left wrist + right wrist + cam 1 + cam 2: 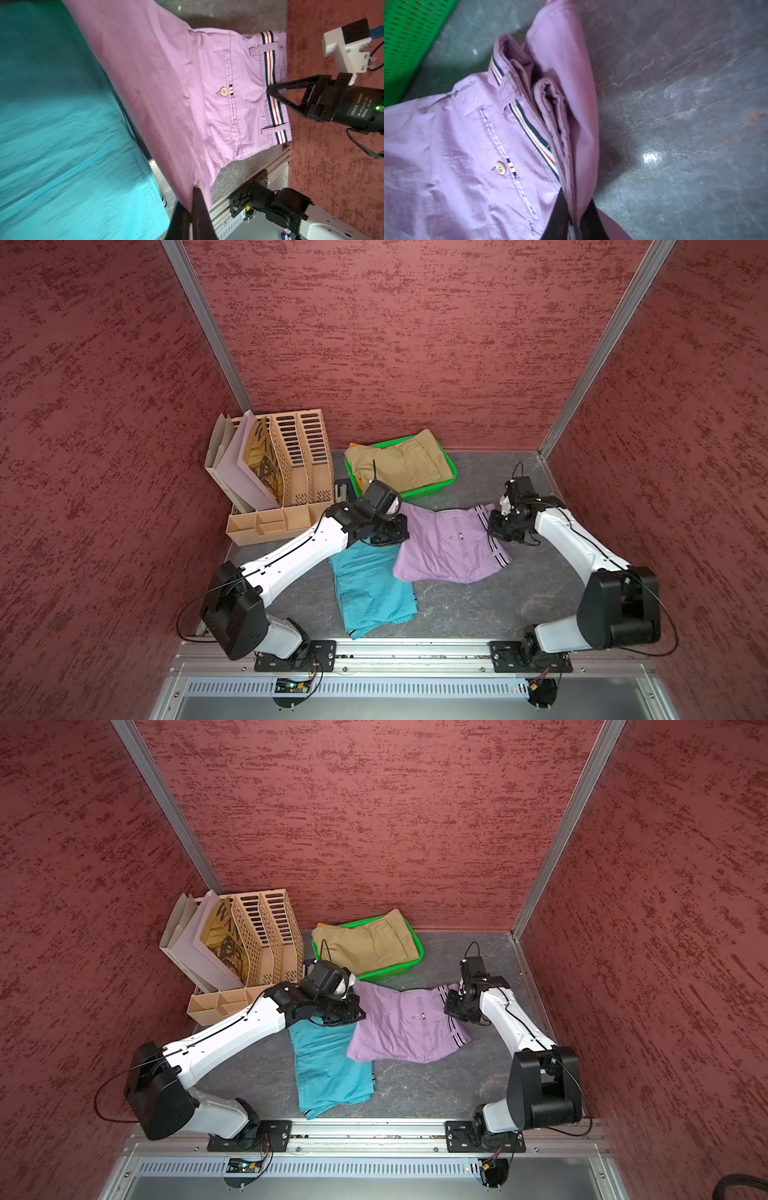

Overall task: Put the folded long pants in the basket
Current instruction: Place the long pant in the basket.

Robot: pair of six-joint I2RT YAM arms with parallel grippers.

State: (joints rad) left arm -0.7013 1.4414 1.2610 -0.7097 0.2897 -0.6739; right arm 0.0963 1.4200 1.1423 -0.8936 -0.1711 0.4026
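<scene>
The lilac pants (449,543) (407,1027) with a striped waistband hang between my grippers above the middle of the table, partly over the teal pants (370,593) (52,124). My left gripper (392,531) (193,193) is shut on the lilac pants' left edge. My right gripper (495,526) (575,201) is shut on the waistband edge (550,124) at the right. The green basket (432,488) (401,968) stands behind them. It holds the khaki pants (399,466), with a strip of the orange pants (353,445) showing beneath them.
A beige file organiser (286,472) with folders stands at the back left, close to my left arm. Red walls enclose the table on three sides. A metal rail (415,651) runs along the front edge. A small dark object (343,489) lies between organiser and basket.
</scene>
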